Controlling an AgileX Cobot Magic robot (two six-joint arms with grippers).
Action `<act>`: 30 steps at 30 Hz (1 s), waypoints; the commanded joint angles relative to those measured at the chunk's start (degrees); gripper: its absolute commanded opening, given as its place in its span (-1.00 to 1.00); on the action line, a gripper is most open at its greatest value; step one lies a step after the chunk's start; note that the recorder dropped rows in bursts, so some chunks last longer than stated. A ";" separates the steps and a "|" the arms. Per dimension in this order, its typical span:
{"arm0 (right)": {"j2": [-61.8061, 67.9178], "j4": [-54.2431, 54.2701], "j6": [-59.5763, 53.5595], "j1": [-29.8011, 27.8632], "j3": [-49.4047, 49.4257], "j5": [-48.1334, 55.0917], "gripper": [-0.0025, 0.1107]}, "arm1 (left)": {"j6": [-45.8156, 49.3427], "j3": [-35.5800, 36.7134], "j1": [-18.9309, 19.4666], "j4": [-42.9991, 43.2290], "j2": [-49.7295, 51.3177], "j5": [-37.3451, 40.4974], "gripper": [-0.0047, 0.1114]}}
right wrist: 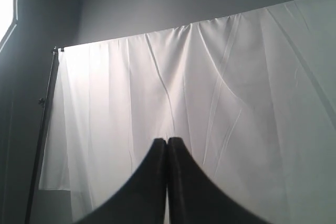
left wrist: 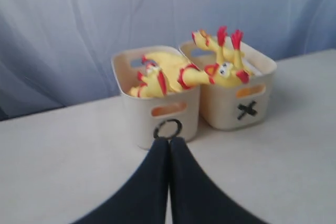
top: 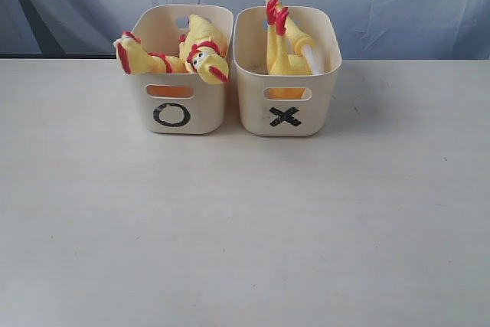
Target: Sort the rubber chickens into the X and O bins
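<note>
Cream counter (top: 245,250): nothing loose on it that I can see.
O bin (top: 180,112): two whole chickens (top: 200,55) inside, heads over the rim.
X bin (top: 287,116): feet-up body (top: 280,57) and tubed neck piece (top: 306,45) inside.
Left hand (left wrist: 169,140): pinched closed, empty, facing the bins.
Right hand (right wrist: 167,141): closed, empty, aimed at the curtain (right wrist: 210,103).
Progress: sorting looks finished to me; I'd say nothing is left.
</note>
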 commanded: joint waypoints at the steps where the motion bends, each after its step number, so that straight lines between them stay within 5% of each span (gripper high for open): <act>1: -0.43 -0.04 -0.04 -2.14 0.21 0.06 -0.97 | -0.05 0.30 6.25 1.00 -7.99 -0.40 -0.92; 12: -5.12 -0.04 -0.04 -16.47 0.21 -0.79 -0.97 | -0.05 0.17 13.08 1.39 -10.63 -0.41 -0.92; 19: -5.12 -0.04 -0.04 -18.14 -0.04 -0.88 -0.97 | -0.05 0.17 16.38 1.76 -10.63 -0.41 -0.92; 30: -5.12 -0.04 -0.04 -17.99 -0.04 -0.99 -0.97 | -0.05 0.17 16.39 4.26 -10.63 -0.41 -0.92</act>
